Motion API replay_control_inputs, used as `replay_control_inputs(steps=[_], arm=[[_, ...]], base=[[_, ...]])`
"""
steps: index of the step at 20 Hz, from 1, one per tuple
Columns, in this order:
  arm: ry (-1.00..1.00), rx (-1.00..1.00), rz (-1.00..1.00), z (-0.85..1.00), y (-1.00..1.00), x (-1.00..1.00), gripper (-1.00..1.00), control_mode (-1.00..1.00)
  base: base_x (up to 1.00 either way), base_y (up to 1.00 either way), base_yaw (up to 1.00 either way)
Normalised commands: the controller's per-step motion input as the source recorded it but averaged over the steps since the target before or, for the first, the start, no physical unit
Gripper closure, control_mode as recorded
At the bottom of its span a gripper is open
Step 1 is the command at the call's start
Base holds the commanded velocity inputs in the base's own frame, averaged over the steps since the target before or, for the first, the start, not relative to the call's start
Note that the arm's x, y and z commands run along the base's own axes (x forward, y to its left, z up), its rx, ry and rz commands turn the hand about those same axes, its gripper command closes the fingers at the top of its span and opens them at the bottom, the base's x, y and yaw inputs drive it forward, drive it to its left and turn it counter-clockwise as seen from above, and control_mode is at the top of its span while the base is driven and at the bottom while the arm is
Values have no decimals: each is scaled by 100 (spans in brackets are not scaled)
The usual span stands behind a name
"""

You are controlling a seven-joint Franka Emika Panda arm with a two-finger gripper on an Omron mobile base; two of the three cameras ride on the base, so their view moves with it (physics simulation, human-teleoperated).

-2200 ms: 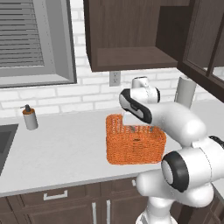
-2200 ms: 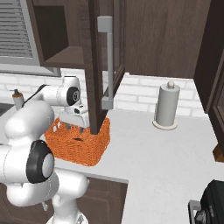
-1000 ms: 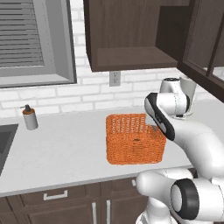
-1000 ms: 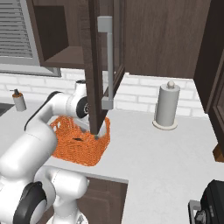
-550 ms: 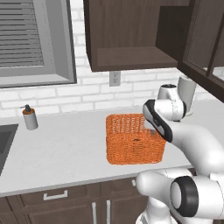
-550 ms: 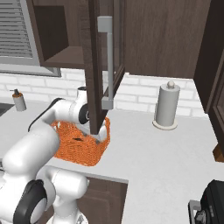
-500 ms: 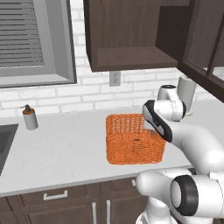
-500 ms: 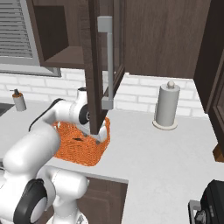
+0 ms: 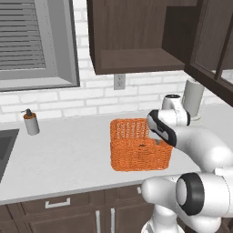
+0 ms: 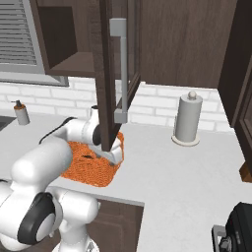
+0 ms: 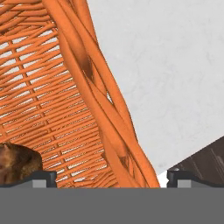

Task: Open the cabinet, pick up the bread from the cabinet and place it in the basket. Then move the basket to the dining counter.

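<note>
The gripper [image 11: 107,177] stands spread wide, one fingertip inside the basket [image 9: 136,150] and one outside, straddling its right rim with nothing pinched yet. The bread [image 11: 15,164] lies on the basket floor just beside the inner fingertip. Above the basket the cabinet [image 9: 136,36] stands open, its shelf bare — so opening and loading look done. Left to do, as I judge it: grip the rim and carry the basket to the dining counter. The open door's edge hides part of the hand in the right base view.
</note>
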Motion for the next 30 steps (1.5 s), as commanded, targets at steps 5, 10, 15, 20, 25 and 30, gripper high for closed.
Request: replay_control_inputs(steps=[5, 10, 15, 20, 25, 30], arm=[[0, 0, 0, -30, -4, 0, -100, -100], [0, 0, 0, -27, 9, 0, -100, -100], [0, 0, 0, -22, 19, 0, 100, -100], [0, 0, 0, -21, 26, 0, 100, -100], [0, 1, 0, -22, 35, 0, 100, -100], [0, 0, -2, 3, 33, 3, 100, -100]], base=[[0, 0, 0], [0, 0, 0], [0, 0, 0], [0, 0, 0], [0, 0, 0], [0, 0, 0]])
